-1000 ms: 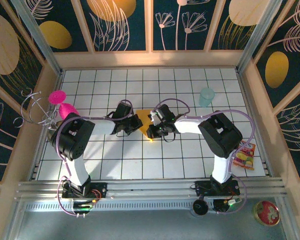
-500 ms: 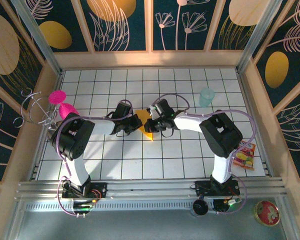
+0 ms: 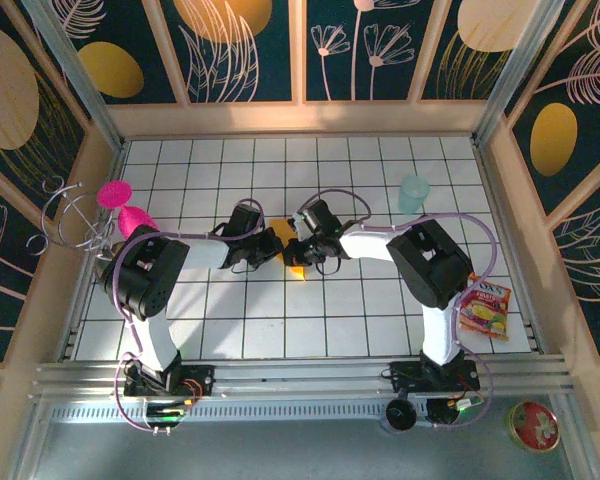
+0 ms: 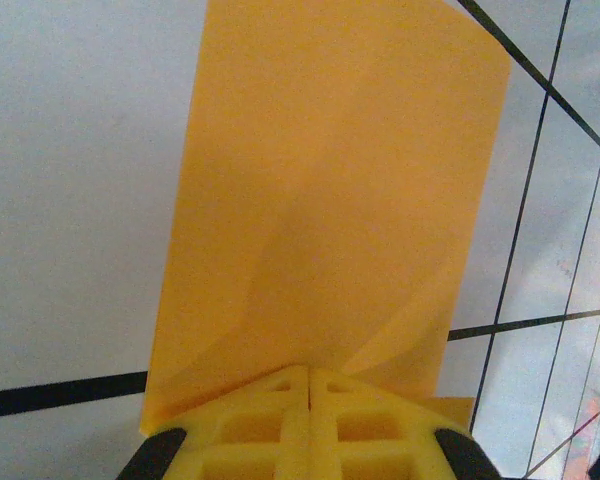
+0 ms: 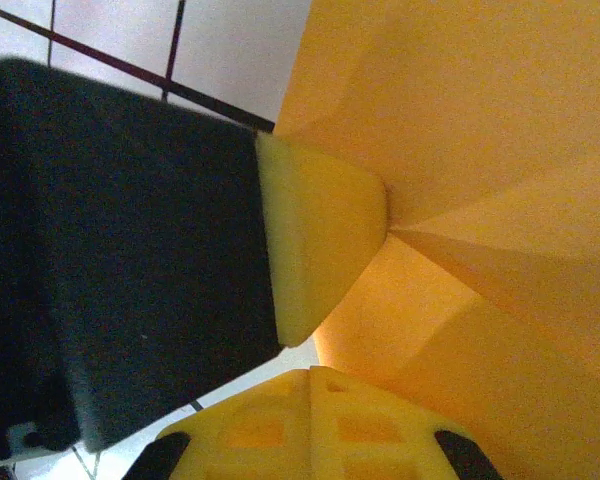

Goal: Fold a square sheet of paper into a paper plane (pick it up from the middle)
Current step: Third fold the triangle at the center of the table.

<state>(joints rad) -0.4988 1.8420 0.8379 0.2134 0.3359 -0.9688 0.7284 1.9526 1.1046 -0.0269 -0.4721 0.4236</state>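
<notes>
Left hand [image 3: 272, 250]: yellow fingers pressed together, pinching the near edge of the thin orange-yellow paper sheet [image 4: 330, 200].
Left arm: rises from its base at the near left, elbow bent over the left part of the desk, forearm stretched rightward toward the middle.
Right hand [image 5: 310, 375]: yellow fingers pressed together at the sheet's edge; whether paper lies between them cannot be told.
Right arm: elbow high over the right-centre tiles, forearm stretched leftward, wrist turned toward the left hand.
Hands together: tips facing each other, just beside one another at mid-desk; in the right wrist view one yellow finger [image 5: 320, 240] of the left hand touches the sheet where several creases meet.
Sheet, position: between the two hands at the middle of the white gridded desk [image 3: 230, 330]; from above, small orange parts show on the far and near sides of the hands. Whether it rests on the tiles cannot be told.
Sheet, edges: in the left wrist view two straight long sides, a slanted far edge, and faint diagonal creases fanning from the fingers.
Open room: white tiles show on every side of the hands.
Surroundings: a pale teal cup [image 3: 414, 193] stands well apart at the far right; a red-and-yellow snack packet [image 3: 483, 308] lies at the right edge beside the right arm; a bright pink object [image 3: 115, 195] sits at the left wall.
</notes>
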